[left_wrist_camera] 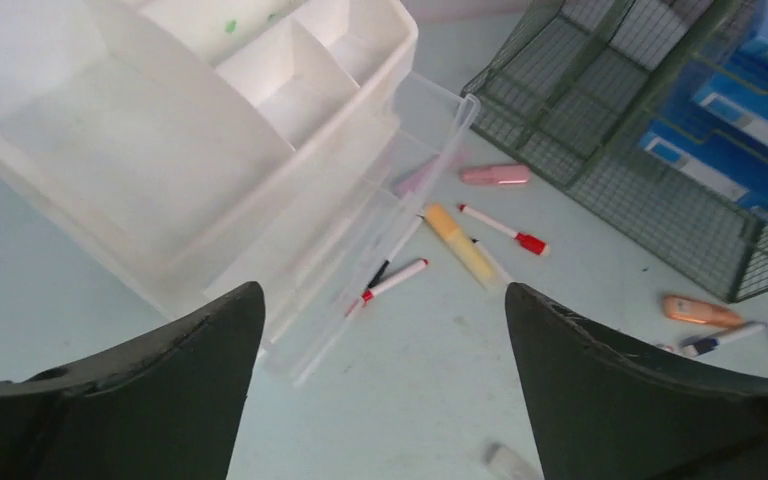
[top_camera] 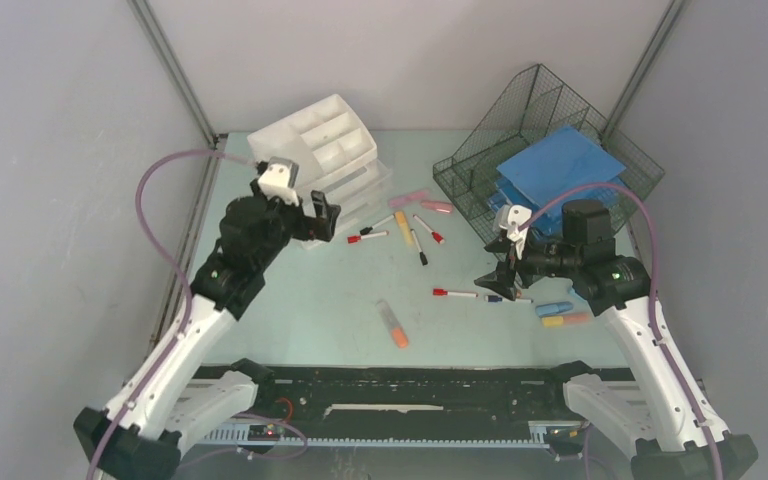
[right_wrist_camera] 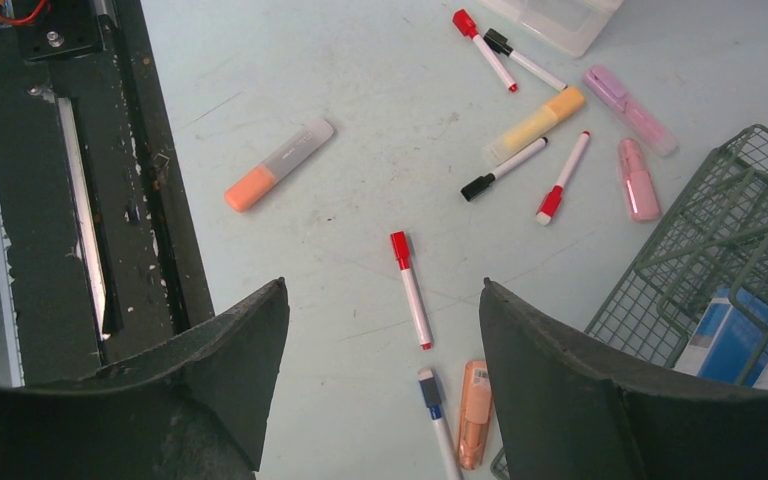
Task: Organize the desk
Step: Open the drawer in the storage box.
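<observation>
Left wrist view showed the left fingers [left_wrist_camera: 160,390] spread wide and empty above the pale mint-green flat worktop [left_wrist_camera: 430,350], which lay beneath both sets. Also apart, the right fingers [right_wrist_camera: 580,400] framed a red-capped white marker [right_wrist_camera: 412,292]. Pen-gathering seemed underway, next needing a downward tilt, a move to a pen and closing.

The bottom edge cuts off a greyish object [left_wrist_camera: 508,462], perhaps a highlighter's cap.

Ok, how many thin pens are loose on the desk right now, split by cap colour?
Red-capped pens: 3
Black-capped pens: 2
Blue-capped pen: 1
Total on the desk: 6
</observation>
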Controlling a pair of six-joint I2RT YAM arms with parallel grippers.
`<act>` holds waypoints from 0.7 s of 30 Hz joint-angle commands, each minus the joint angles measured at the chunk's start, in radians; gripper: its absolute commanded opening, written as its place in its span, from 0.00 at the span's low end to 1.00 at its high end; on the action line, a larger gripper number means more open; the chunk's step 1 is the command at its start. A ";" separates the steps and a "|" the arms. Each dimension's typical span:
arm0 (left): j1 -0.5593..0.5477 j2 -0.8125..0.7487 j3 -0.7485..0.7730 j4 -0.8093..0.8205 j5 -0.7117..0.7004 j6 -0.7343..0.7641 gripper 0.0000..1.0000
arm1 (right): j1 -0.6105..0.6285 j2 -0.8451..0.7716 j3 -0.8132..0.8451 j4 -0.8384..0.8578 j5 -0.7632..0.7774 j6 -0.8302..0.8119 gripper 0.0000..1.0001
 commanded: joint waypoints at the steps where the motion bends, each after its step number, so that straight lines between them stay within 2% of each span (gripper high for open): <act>1: 0.002 -0.167 -0.209 0.222 0.020 -0.163 1.00 | 0.001 0.000 0.002 -0.008 -0.003 -0.022 0.78; 7: 0.003 -0.331 -0.426 0.321 0.168 -0.329 1.00 | -0.004 0.008 0.002 -0.020 -0.007 -0.038 0.78; 12: 0.003 -0.450 -0.596 0.397 0.231 -0.482 1.00 | -0.010 0.014 0.002 -0.028 -0.012 -0.055 0.78; 21: 0.003 -0.550 -0.754 0.480 0.296 -0.626 1.00 | -0.026 0.025 0.002 -0.054 -0.032 -0.089 0.78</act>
